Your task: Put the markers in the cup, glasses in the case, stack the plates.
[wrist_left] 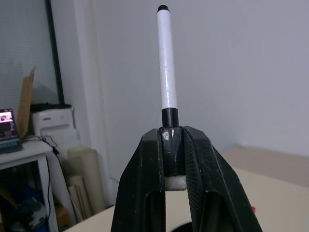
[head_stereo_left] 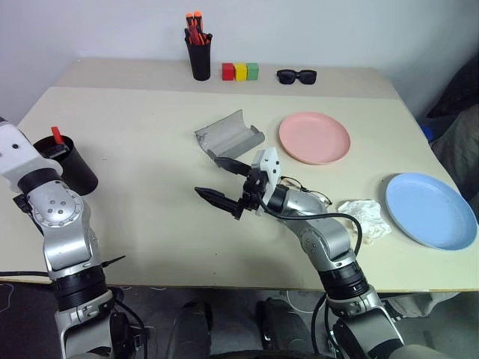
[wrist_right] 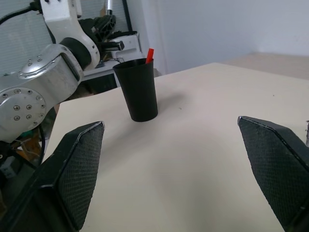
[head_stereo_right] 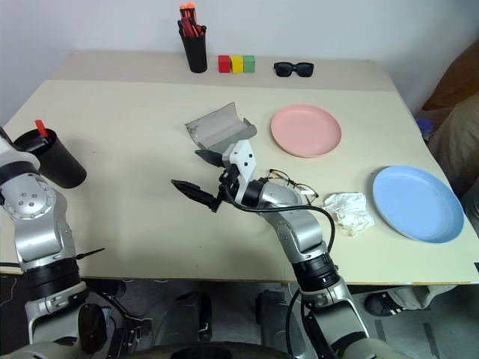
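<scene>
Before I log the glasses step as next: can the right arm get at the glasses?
Probably yes. The right pincer is open and empty, and the glasses lie uncovered on the table right beside that forearm, though it points away and must turn back.

Beige table (head_stereo_left: pixel 150 224) against plain white wall (head_stereo_left: pixel 337 30). Side desk (wrist_left: pixel 19 152) beyond table's left edge: laptop (wrist_left: pixel 8 130), white printer (wrist_left: pixel 50 118), cardboard (wrist_left: pixel 26 99).

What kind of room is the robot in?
Probably an office or lab workroom. A printer sits on a side desk beside a laptop, rolled paper leans on the wall, and the beige table holds practice items.
</scene>
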`<state>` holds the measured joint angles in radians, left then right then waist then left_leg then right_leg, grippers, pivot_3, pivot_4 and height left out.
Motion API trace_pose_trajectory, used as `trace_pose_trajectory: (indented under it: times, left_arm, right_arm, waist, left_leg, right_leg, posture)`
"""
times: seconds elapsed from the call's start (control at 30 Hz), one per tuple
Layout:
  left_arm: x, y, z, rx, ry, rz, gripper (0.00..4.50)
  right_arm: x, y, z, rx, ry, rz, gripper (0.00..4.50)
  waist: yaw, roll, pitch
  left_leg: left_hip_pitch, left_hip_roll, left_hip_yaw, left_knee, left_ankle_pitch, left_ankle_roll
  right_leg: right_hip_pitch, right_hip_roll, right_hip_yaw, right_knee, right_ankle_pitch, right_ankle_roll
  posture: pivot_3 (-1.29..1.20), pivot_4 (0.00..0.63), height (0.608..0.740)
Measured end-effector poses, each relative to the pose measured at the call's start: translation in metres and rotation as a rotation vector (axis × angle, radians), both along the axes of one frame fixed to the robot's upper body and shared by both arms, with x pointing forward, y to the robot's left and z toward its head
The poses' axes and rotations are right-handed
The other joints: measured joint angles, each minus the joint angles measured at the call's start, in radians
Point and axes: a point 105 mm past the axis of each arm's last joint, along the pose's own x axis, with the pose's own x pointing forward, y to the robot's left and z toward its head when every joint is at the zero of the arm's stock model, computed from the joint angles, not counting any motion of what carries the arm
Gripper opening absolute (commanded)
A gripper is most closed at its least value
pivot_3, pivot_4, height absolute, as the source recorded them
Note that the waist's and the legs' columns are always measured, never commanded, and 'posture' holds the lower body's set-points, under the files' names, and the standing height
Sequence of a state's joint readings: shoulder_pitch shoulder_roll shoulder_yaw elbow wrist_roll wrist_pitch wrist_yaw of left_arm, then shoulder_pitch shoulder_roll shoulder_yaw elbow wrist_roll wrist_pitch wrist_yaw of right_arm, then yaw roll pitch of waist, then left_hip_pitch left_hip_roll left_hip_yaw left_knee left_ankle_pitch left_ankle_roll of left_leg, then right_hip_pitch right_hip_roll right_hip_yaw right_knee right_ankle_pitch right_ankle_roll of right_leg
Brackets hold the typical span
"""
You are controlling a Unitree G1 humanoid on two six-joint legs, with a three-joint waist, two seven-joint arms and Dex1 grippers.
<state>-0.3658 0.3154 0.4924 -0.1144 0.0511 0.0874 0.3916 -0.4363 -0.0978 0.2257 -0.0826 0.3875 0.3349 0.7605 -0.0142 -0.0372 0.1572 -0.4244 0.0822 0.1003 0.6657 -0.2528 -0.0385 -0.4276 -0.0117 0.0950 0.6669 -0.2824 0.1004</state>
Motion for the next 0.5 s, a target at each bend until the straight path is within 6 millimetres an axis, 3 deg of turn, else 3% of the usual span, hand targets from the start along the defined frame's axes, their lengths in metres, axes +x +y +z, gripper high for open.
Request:
trace_pose_trajectory:
  times: [0.23,0.43,0.5]
  left_arm:
    - [0.016,0.004,-0.030,-0.049,0.083,-0.034,0.08]
    - [0.018,0.006,-0.037,-0.058,0.093,-0.029,2.85]
    - [0.018,0.006,-0.038,-0.059,0.095,-0.027,2.85]
  right_arm:
    - [0.001,0.000,-0.001,-0.003,0.004,0.001,4.50]
    - [0.002,-0.001,-0.001,-0.007,0.005,-0.011,4.50]
    - [0.003,-0.001,-0.001,-0.008,0.006,-0.014,4.50]
  waist:
    - [0.000,0.000,0.000]
    - [0.000,0.000,0.000]
    - [0.000,0.000,0.000]
  left_leg:
    - [0.000,0.000,0.000,0.000,0.000,0.000]
    - [0.000,0.000,0.000,0.000,0.000,0.000]
    - [0.000,0.000,0.000,0.000,0.000,0.000]
  right_leg:
    - [0.000,0.000,0.000,0.000,0.000,0.000]
    - [0.000,0.000,0.000,0.000,0.000,0.000]
    - [0.000,0.000,0.000,0.000,0.000,0.000]
  posture:
    - [0.00,0.150,0.722]
    - [0.00,0.150,0.722]
    - [0.00,0.150,0.722]
